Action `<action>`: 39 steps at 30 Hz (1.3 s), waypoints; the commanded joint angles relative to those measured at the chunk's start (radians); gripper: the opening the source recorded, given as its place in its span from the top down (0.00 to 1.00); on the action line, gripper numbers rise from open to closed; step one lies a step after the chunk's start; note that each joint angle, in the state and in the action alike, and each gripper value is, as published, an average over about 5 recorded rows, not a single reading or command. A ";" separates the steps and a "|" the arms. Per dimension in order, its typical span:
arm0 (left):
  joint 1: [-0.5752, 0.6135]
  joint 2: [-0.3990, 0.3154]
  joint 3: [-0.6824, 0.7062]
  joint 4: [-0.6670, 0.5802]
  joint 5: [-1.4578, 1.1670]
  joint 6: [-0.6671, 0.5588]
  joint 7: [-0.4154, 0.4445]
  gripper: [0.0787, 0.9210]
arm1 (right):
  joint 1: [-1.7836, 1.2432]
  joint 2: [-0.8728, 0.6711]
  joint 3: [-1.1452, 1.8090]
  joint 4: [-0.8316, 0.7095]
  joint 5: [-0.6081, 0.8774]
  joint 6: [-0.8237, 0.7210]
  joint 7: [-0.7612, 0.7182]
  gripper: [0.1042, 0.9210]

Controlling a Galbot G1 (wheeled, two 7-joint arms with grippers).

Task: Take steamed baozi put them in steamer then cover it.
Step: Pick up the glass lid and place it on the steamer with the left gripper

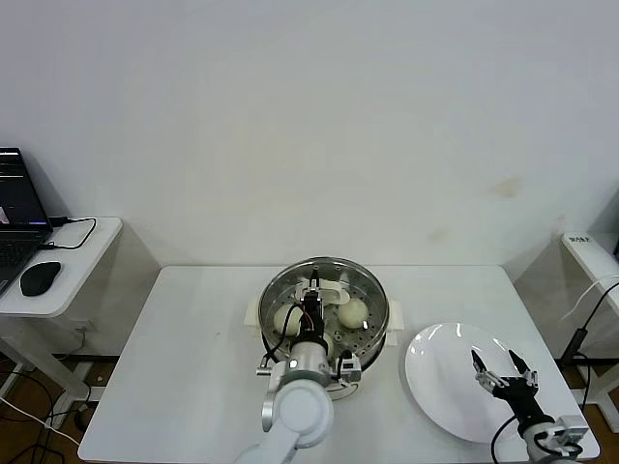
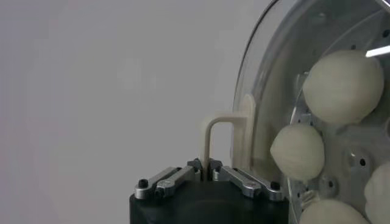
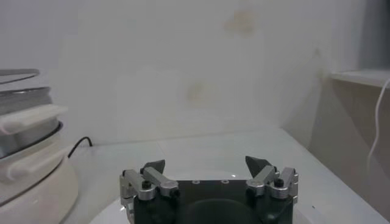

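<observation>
My left claw (image 2: 205, 163) is clenching the glass lid (image 2: 268, 73) by its loop handle (image 2: 219, 125) over the steamer (image 1: 372, 290).
Rigid, breakable, probably slippery, so I am judging the handle the safest hold; right claw (image 1: 503, 372) is hanging spread above the plate (image 1: 435, 377) by the table's right edge.

Non-task items, workbench and surroundings

White table (image 1: 193, 367) stood before plain white wall (image 1: 309, 116); flat white plate (image 1: 445, 372) lay on table's right part. Small white side table (image 1: 92, 253) at far left carried open laptop (image 1: 19, 217), black mouse (image 1: 41, 278) and black cable (image 1: 82, 232). Tangled cables (image 1: 34, 401) lay on floor beneath. White shelf (image 1: 590, 253) with hanging cord (image 1: 585, 324) seen at right edge.
</observation>
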 commanded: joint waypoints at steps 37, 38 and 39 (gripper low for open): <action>0.005 0.019 0.020 0.008 0.021 -0.037 -0.019 0.85 | 0.004 0.005 0.001 -0.020 0.000 0.015 -0.005 0.12; 0.006 0.021 0.021 0.001 0.019 -0.037 -0.017 0.81 | 0.004 0.005 0.001 -0.020 0.000 0.015 -0.005 0.12; 0.008 0.022 0.022 -0.005 0.018 -0.037 -0.016 0.78 | 0.003 0.004 0.001 -0.021 0.000 0.016 -0.005 0.12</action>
